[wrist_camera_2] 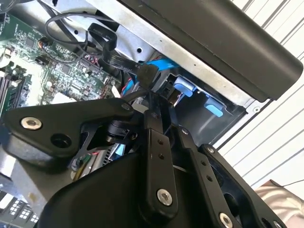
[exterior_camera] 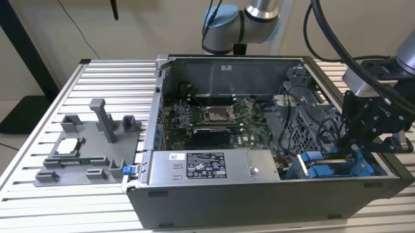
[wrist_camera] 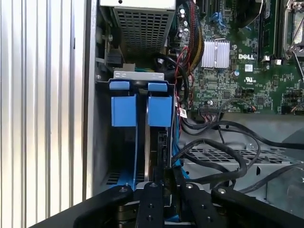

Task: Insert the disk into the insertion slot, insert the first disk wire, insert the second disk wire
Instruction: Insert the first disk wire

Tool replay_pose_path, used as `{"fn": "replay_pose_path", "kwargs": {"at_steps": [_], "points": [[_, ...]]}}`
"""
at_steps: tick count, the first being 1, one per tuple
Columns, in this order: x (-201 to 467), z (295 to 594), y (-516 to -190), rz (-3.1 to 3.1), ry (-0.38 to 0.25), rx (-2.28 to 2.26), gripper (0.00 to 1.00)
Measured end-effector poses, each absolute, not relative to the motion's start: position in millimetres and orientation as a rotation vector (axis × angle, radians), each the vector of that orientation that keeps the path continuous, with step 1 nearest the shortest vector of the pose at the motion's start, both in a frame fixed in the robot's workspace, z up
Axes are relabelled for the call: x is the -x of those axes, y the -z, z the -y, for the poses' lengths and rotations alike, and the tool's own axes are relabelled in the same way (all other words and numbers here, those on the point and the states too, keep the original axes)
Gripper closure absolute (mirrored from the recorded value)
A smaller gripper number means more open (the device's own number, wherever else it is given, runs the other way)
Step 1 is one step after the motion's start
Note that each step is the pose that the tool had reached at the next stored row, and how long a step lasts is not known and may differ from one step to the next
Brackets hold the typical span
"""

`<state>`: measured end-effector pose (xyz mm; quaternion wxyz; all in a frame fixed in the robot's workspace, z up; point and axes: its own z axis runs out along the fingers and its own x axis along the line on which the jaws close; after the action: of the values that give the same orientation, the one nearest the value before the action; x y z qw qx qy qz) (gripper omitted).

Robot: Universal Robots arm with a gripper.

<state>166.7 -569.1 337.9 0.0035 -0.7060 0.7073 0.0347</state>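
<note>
My gripper (exterior_camera: pixel 351 148) hangs over the near corner of the open computer case, at the exterior view's right. Its fingers are shut on the black connector (wrist_camera_2: pixel 146 74) of a disk wire, whose flat black cable (wrist_camera_2: pixel 102 45) runs back toward the motherboard. Directly under the fingertips (wrist_camera: pixel 151 186) is the insertion slot (wrist_camera: pixel 137 75), a grey sheet-metal bay. The disk stands on edge inside it, showing its blue carrier (wrist_camera: pixel 159 110) and dark edge. A second blue carrier piece (wrist_camera: pixel 124 110) sits beside it. In the exterior view the blue carriers (exterior_camera: pixel 311 165) show below the gripper.
A grey power-supply box (exterior_camera: pixel 214 166) lies beside the bay. The motherboard (exterior_camera: pixel 214 116) fills the case floor. Loose black cables (wrist_camera: pixel 223 152) loop over a perforated metal cage next to the bay. A grey fixture with parts (exterior_camera: pixel 84 150) sits on the slatted table (exterior_camera: pixel 110 77).
</note>
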Motion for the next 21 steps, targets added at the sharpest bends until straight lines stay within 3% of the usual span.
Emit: {"fn": "replay_pose_path", "kwargs": {"at_steps": [12, 13, 21], "points": [[-167, 569, -329, -2.250, -0.108, 2.179, 1.00], [-167, 569, -328, -2.250, -0.109, 2.179, 0.00], [-167, 569, -353, -2.251, -0.108, 2.179, 0.00]]}}
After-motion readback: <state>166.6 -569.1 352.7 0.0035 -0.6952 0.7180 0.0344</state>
